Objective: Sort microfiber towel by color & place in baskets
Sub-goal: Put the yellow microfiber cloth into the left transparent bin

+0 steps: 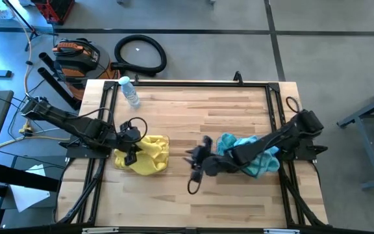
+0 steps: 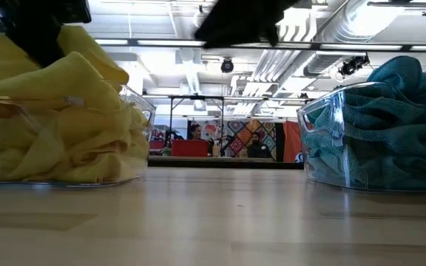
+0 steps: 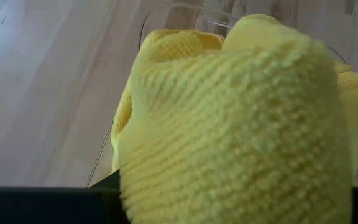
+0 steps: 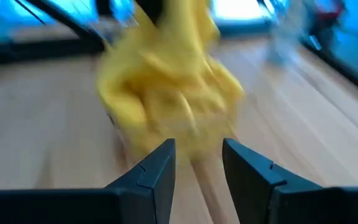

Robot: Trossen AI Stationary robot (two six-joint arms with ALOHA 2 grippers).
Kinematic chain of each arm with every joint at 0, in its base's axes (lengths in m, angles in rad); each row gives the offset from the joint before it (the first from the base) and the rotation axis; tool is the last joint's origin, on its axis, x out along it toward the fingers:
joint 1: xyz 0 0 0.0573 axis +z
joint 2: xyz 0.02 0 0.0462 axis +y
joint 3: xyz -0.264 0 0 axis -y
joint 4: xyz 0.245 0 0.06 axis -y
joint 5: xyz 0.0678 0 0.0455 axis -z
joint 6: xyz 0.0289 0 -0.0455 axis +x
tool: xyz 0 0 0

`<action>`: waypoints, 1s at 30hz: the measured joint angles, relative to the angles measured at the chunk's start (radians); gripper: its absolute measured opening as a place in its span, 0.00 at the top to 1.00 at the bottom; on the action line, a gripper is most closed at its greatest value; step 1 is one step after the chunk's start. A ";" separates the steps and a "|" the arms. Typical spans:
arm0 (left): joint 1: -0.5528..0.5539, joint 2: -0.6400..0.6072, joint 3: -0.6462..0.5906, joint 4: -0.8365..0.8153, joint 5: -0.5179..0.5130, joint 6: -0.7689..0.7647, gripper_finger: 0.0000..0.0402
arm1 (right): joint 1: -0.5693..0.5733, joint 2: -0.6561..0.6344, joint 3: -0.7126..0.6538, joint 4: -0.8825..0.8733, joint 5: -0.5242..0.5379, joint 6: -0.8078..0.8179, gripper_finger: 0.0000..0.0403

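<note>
Left gripper (image 1: 132, 144) hovers at nine o'clock over our yellow towels (image 1: 149, 155) in their clear basket (image 2: 135, 118); we cannot tell its fingers. Right gripper (image 4: 197, 165), at six o'clock, stands parted and empty. Teal towels (image 1: 260, 156) fill the three-o'clock basket (image 2: 318, 118).

bare table (image 1: 193, 123) between baskets (image 2: 330, 148)

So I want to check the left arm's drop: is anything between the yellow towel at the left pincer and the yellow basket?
Nothing visible: the left pincer hangs over the yellow towel pile, right at the basket.
</note>
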 joint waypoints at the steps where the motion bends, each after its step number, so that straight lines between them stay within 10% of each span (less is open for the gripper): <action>1: 0.000 0.000 0.001 0.000 -0.001 0.005 0.63 | -0.014 0.018 0.000 0.080 -0.028 -0.055 0.68; 7: 0.000 0.000 0.001 -0.001 0.002 0.009 0.63 | -0.076 0.065 0.000 0.312 -0.120 -0.208 0.68; 23: 0.013 0.000 0.112 -0.216 0.133 -0.045 0.63 | -0.147 0.066 0.000 0.235 -0.258 -0.128 0.68; 30: 0.019 -0.011 0.188 -0.170 0.032 -0.032 0.63 | -0.144 0.066 0.000 0.222 -0.257 -0.128 0.68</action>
